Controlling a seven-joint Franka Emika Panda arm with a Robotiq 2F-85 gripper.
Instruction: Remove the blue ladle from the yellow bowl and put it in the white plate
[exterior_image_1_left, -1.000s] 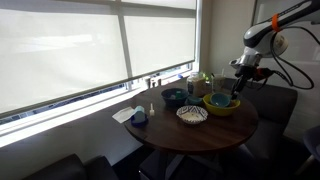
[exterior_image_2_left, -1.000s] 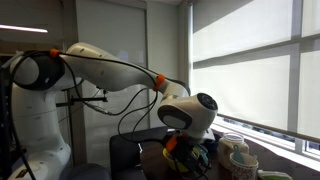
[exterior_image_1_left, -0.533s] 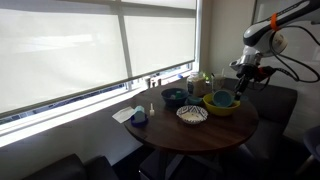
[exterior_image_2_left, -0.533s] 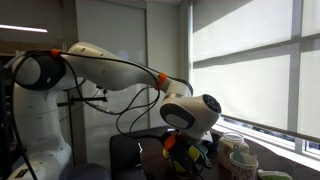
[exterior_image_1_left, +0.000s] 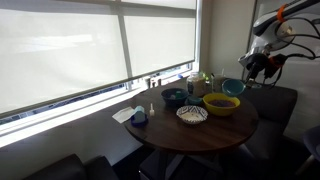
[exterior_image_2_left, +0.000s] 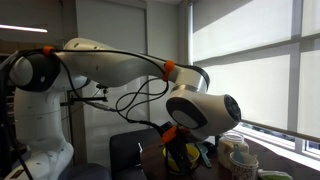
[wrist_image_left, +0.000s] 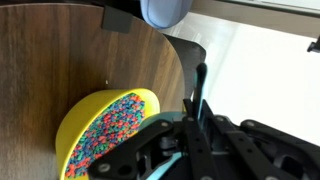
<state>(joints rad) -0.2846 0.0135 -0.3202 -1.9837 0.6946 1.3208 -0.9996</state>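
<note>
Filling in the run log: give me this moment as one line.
phase: carry | hand: shut on blue ladle | ladle: raised clear of yellow bowl | white plate: no ladle yet

Arm (exterior_image_2_left: 100, 62) stretched out; pincer (wrist_image_left: 195, 120) clamped tight.

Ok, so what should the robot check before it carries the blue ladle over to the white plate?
1. Blue ladle out of the yellow bowl: ok, it hangs in the air beside the yellow bowl.
2. Gripper shut on the ladle: ok, the ladle hangs from it.
3. White plate on the table next to the yellow bowl: ok.
4. Coloured bits from the yellow bowl riding in the ladle: cannot tell, too small.
5. Dark teal bowl out of the way: ok, not between ladle and plate.
</note>
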